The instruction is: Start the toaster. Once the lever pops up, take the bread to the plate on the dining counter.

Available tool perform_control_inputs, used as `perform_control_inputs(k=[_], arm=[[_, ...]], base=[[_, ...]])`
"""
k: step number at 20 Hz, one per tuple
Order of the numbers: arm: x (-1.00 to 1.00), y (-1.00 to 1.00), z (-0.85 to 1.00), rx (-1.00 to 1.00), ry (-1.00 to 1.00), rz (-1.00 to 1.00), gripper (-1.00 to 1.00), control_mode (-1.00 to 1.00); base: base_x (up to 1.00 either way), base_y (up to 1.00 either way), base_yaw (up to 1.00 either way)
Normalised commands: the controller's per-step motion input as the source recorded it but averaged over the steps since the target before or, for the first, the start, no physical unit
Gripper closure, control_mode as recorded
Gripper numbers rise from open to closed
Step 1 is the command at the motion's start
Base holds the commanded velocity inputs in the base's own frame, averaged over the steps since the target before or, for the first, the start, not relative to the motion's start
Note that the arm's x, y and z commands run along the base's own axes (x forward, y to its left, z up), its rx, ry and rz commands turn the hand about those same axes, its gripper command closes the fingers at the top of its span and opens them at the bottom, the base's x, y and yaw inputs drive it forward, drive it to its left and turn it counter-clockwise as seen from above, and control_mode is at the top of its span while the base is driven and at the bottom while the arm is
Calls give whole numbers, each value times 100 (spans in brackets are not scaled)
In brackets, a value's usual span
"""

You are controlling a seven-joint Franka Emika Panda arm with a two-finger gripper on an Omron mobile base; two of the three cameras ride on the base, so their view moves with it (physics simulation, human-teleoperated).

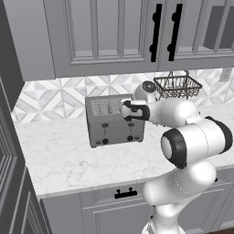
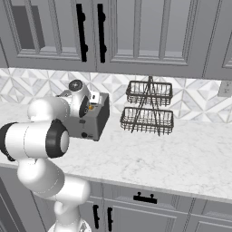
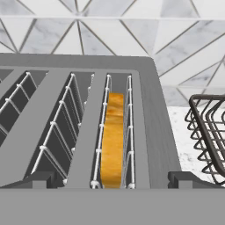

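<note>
surface: marble worktop, toaster carried on it | toaster: stood against backsplash, beside wire basket | gripper: hung over the rightmost slot, fingers spread well apart, nothing held | bread: seated in rightmost slot, edge up | progress: bread not yet lifted; grasp and carry to plate judged left; lever position cannot be told

The arm's hand hangs over the right end of the toaster, its fingers spread well apart. Below the hand, on the toaster's front, sit two black levers and two black knobs; the right lever is just under the wrist. Behind and to the right of the hand stands a wire basket on the marble worktop.
</note>
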Motion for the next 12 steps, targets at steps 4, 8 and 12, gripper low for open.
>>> perform_control_inputs(k=[4,8,12], arm=[[0,0,0,0,0,0,-100,-100],[0,0,0,0,0,0,-100,-100],[0,0,0,0,0,0,-100,-100]], base=[[0,0,0],[0,0,0],[0,0,0]])
